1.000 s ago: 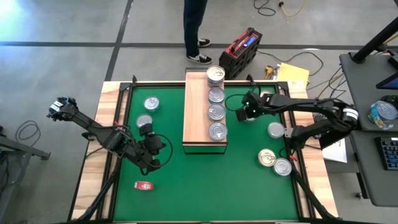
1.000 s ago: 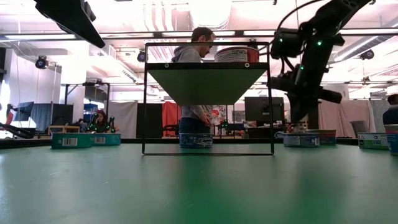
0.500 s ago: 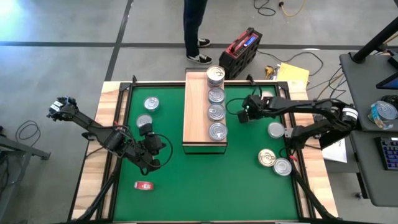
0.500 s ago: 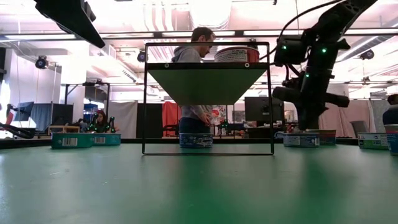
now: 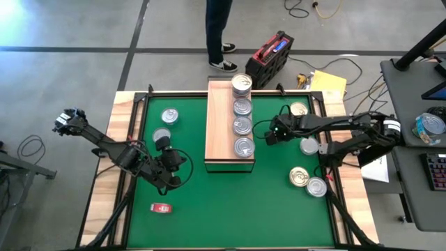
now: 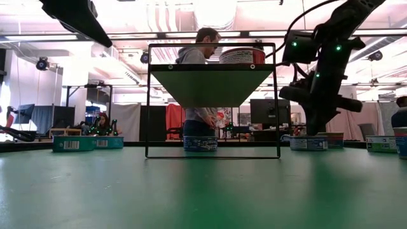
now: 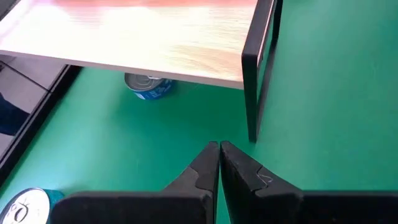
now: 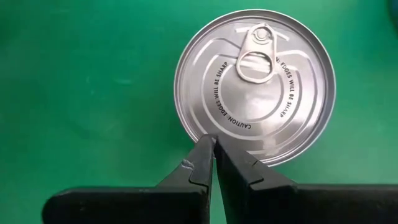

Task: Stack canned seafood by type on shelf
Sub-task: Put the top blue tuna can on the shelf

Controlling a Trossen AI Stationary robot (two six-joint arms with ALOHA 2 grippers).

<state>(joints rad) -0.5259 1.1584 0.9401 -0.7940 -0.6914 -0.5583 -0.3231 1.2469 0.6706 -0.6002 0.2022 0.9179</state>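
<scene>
Left gripper (image 5: pixel 169 169) high over the green mat (image 5: pixel 230 202), left of the shelf (image 5: pixel 217 132), fingers pressed together on nothing. Near it, two silver tins (image 5: pixel 169 116) on the mat and a small red object (image 5: pixel 161 208) closer to the near edge. Along the shelf top, four silver-lidded tins (image 5: pixel 243 125) in a row, the farthest looking like a stack. Under the shelf, one blue-labelled tin (image 7: pixel 148 85), partly hidden by the board in the left wrist view. Right gripper (image 5: pixel 270 135) just right of the shelf, fingers pinched shut and empty, tips above the edge of a silver pull-tab tin (image 8: pixel 255 84) on the mat. Farther right, a silver tin (image 5: pixel 309 146), a gold-lidded one (image 5: pixel 300 176) touching another silver one (image 5: pixel 317 187), and a gold lid (image 5: pixel 299 109) half covered by the arm. In the low view, labels too small to read. Person (image 5: pixel 218 31) beyond the table, cut off at the legs from above.
</scene>
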